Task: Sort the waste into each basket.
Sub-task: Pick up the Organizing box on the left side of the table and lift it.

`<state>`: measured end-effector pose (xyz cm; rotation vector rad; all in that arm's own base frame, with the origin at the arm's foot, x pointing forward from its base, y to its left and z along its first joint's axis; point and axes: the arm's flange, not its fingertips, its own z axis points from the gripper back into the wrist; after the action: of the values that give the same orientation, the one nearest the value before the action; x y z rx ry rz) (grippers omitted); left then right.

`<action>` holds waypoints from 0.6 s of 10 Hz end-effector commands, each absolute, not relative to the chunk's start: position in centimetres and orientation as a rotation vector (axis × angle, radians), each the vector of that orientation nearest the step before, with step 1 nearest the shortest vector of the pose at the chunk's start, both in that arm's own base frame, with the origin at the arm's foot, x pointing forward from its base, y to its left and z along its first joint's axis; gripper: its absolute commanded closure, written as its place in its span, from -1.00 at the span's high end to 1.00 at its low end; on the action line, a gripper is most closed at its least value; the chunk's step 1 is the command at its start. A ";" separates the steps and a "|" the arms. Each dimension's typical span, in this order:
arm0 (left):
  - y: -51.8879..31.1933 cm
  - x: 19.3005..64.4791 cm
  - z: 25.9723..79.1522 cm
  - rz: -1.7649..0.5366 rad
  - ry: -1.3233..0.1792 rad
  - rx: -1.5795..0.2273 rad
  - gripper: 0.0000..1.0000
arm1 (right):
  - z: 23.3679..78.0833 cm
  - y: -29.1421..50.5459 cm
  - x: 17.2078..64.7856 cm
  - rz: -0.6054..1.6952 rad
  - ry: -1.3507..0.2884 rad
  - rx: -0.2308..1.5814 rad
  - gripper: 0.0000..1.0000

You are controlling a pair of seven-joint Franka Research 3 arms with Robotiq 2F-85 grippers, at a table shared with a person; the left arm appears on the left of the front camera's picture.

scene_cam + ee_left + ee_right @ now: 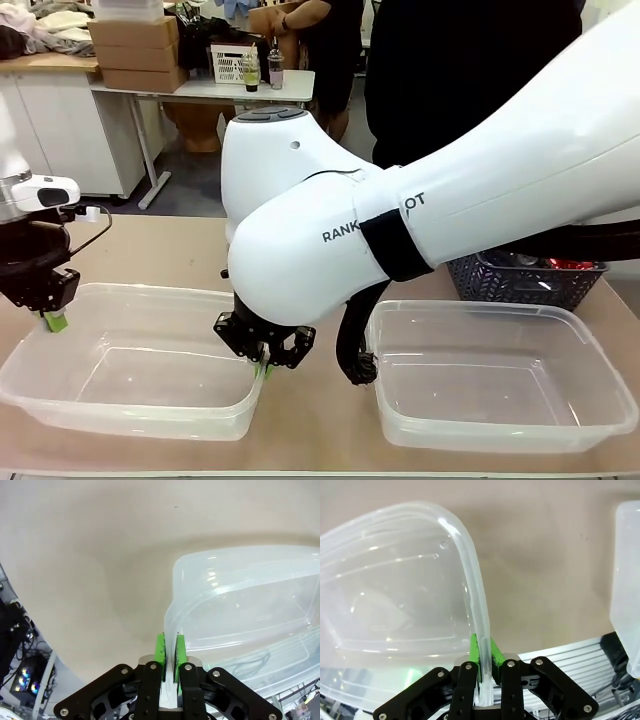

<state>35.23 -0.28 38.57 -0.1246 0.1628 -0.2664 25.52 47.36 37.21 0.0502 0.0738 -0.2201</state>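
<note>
Two clear plastic tubs sit on the table. The left tub (130,365) is held at both ends. My left gripper (52,320) is shut on its left rim; in the left wrist view the green pads (161,652) pinch the tub's wall (172,625). My right gripper (264,366) is shut on its right rim, and the right wrist view shows that rim (479,615) running down between the fingers (474,655). The right tub (500,375) stands empty, its edge (626,580) showing in the right wrist view. A red can (570,264) lies in the dark basket; no bottles show on this table.
A dark grey lattice basket (525,282) stands behind the right tub at the table's far right. A person in black (470,70) stands at the far side. My right arm's large white body (420,200) crosses the middle of the table.
</note>
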 end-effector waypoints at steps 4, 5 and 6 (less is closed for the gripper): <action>-0.1 28.3 38.5 -0.151 0.135 -0.186 -1.00 | 39.4 43.9 26.8 -0.184 0.088 -0.019 -1.00; 0.0 28.9 41.4 -0.124 0.181 -0.256 -1.00 | 42.3 42.0 27.8 -0.124 0.099 -0.019 -1.00; -0.3 29.6 44.4 -0.102 0.177 -0.298 -1.00 | 45.0 40.3 29.0 -0.072 0.121 -0.019 -1.00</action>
<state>32.03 -1.01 42.67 -0.2563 0.1775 -0.1500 27.69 43.79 42.19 0.0301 0.0860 -0.1190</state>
